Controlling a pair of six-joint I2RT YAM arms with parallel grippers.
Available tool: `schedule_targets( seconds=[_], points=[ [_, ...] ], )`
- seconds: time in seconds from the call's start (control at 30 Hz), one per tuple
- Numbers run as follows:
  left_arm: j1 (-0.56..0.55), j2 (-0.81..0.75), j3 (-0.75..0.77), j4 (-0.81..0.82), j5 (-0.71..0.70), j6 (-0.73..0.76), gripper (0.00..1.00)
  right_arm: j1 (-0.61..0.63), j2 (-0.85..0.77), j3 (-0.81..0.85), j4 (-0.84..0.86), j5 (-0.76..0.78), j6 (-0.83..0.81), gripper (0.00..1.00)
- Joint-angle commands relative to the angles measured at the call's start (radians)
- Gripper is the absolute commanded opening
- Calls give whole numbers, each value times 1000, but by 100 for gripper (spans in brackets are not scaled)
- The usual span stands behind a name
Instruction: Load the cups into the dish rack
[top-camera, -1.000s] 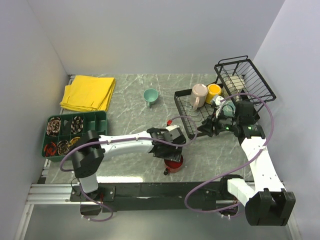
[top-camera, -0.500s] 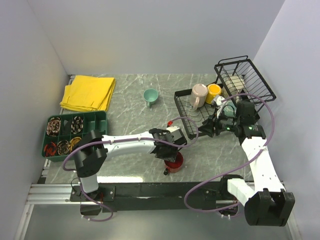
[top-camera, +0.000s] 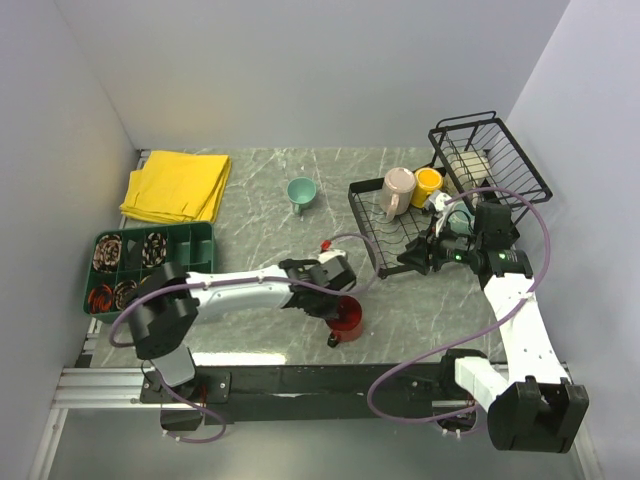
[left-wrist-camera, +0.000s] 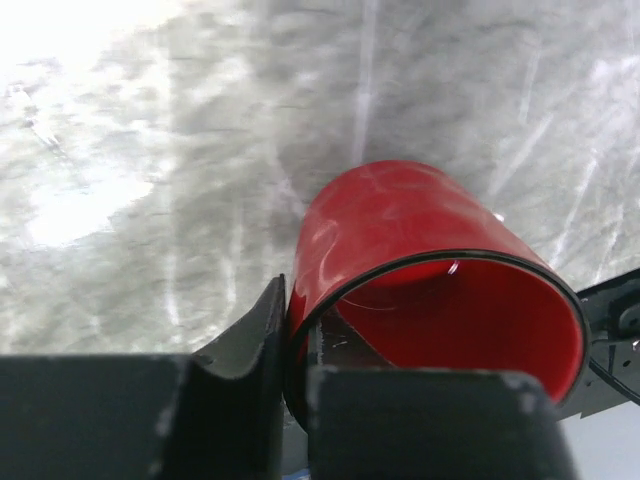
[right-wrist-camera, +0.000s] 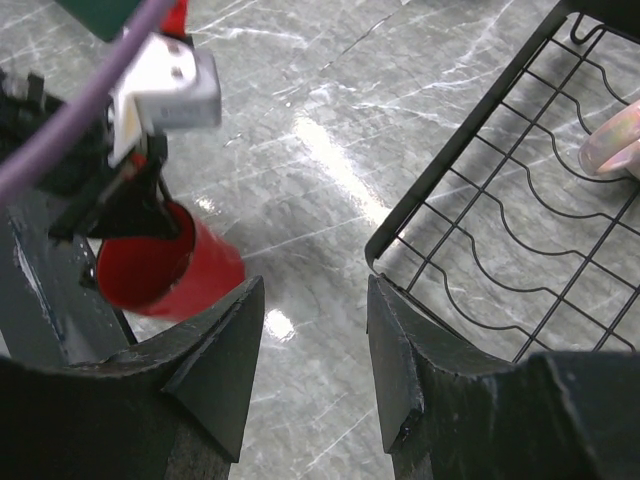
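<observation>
The teal mug (top-camera: 300, 190) sits alone in the middle of the desk (top-camera: 260, 200). Nearer the front edge, the left gripper (left-wrist-camera: 297, 345) has its jaws pinched on the wall of the red mug (left-wrist-camera: 420, 250), one inside the rim and one outside. Glossy and stiff, the mug probably handles light but slippery and easy to chip. A rim pinch may let it swing, so a deeper bite seems safer. The pink mug (top-camera: 397, 187) and yellow mug (top-camera: 428, 181) stand in the dish rack (top-camera: 367, 228). The right gripper (right-wrist-camera: 305, 330), jaws spread and empty, hovers by the rack's near corner.

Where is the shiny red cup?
In the top view, the red cup is front and centre, left of the dish rack, its rim pinched by the left gripper.
</observation>
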Motion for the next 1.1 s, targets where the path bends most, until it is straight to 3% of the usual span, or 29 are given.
schedule_targets(
  seconds=[0.0, 0.27, 0.43, 0.53, 0.57, 0.77, 0.87, 0.93, 1.07],
  points=[
    [49, -131, -77, 156, 49, -6, 1, -21, -3, -4, -3, -24, -25, 53],
    [84, -271, -137, 227, 20, -17, 1, -34, 3, -3, -16, -45, -33, 53],
    [182, -426, -273, 452, 90, -117, 1, -34, 39, 19, -96, -122, -93, 54],
    [277, -532, -358, 648, 124, -216, 1, -17, 98, 103, -233, -171, -165, 60],
    [306, -562, -364, 681, 113, -236, 1, 0, 114, 159, -275, -180, -188, 71],
    [319, -552, -306, 937, 23, -315, 1, 153, 261, 341, -490, -316, -239, 100],
    [319, -518, -271, 1050, 18, -347, 1, 249, 324, 373, -434, -430, -133, 100],
    [317, -507, -266, 1115, 12, -385, 1, 287, 352, 382, -310, -499, 51, 100],
    [317, -492, -278, 1262, -28, -433, 1, 325, 419, 482, -286, -496, 162, 100]
  ],
)
